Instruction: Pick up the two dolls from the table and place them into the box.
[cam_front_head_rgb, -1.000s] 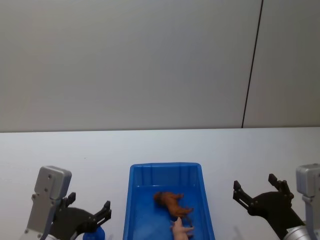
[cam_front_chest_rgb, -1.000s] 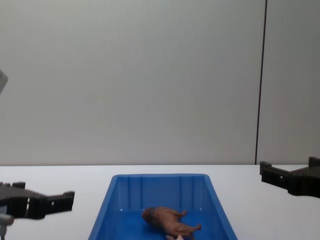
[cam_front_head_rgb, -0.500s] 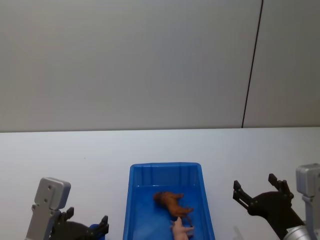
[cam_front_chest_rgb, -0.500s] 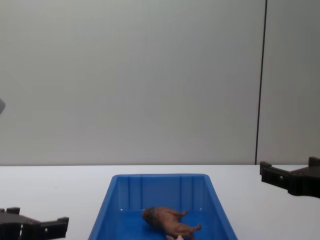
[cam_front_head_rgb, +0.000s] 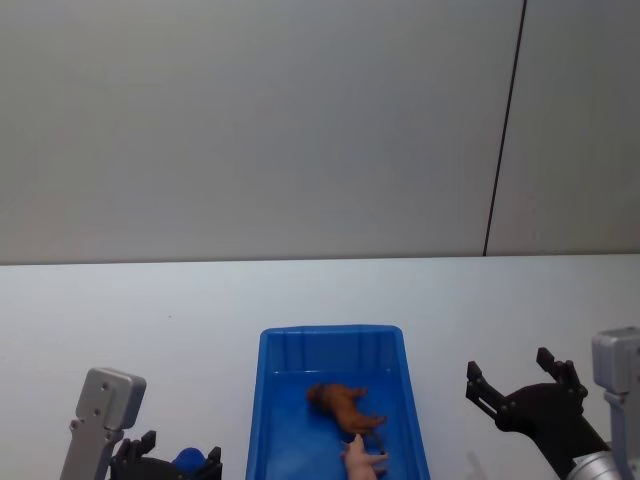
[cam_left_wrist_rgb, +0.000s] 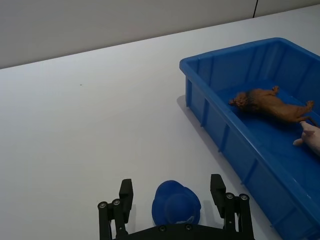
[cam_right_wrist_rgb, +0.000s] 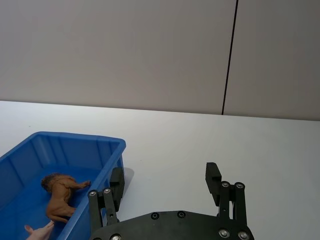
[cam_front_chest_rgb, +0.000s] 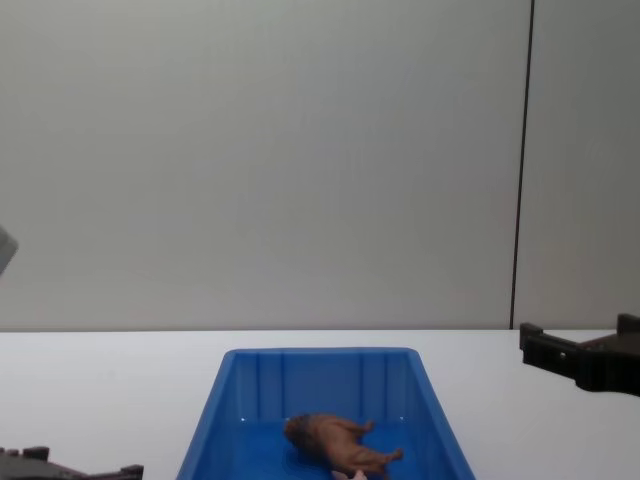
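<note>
— Condition of the two dolls?
— The shaggy reddish-brown doll (cam_front_head_rgb: 340, 403) lies on its side in the blue box (cam_front_head_rgb: 275, 420), head toward the far wall, long axis running diagonally back toward the robot. The pale pink doll (cam_front_head_rgb: 362, 459) lies just beside its hind end, nearer the robot.
— Box position?
— On the white table (cam_front_head_rgb: 200, 300), centred.
— Grippers?
— Left gripper (cam_left_wrist_rgb: 172, 200) low beside the box, fingers spread, empty, around a small blue cap (cam_left_wrist_rgb: 176, 202). Right gripper (cam_front_head_rgb: 518, 385) spread, empty, right of the box.

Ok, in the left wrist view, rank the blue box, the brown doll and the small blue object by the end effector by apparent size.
1. Blue box, clearly largest.
2. Brown doll and small blue object look similar; the object sits nearer the camera, so I won't rank them.
</note>
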